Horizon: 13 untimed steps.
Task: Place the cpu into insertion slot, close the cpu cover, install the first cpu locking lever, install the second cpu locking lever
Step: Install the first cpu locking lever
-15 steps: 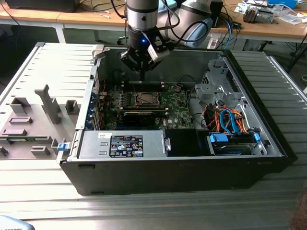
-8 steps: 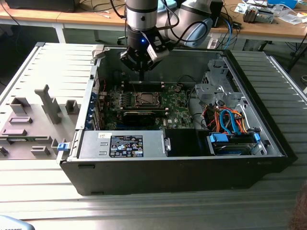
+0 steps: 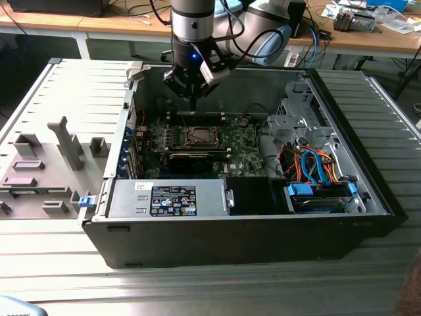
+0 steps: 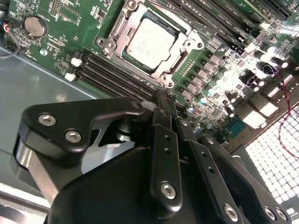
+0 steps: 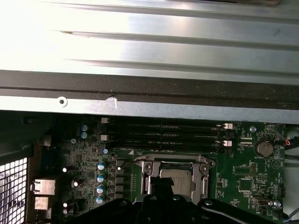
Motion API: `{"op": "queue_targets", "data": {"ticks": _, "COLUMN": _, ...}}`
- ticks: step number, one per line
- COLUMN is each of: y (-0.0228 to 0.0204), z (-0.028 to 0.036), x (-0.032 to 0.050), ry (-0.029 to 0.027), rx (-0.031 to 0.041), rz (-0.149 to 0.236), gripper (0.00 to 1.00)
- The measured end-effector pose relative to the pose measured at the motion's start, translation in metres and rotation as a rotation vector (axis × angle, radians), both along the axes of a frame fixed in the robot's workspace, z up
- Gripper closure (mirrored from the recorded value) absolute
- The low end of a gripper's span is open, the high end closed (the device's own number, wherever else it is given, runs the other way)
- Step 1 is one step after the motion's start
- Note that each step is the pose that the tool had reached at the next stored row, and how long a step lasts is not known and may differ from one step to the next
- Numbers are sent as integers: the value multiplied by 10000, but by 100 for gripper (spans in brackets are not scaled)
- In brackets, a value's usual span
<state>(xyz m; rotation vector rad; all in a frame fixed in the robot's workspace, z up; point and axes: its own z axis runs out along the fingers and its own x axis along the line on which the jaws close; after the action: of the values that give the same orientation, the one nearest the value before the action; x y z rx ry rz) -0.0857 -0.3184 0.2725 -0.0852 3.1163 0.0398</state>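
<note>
Second wrist view shows the cpu (image 4: 152,43) seated in the insertion slot (image 4: 110,45) under the cpu cover (image 4: 183,52), gripper (image 4: 163,100) pressed together at six o'clock, levers' state unclear.

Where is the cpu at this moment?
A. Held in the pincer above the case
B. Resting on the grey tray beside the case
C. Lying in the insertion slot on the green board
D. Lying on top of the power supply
C: in the second wrist view the silvery cpu lies flat inside the insertion slot, framed by the metal cpu cover.
</note>
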Motion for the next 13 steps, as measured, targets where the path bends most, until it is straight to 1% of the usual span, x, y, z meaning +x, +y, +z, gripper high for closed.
{"op": "queue_targets", "data": {"ticks": 13, "y": 21, "z": -5, "x": -21, "ry": 0, "rx": 1, "rz": -1, "gripper": 89}}
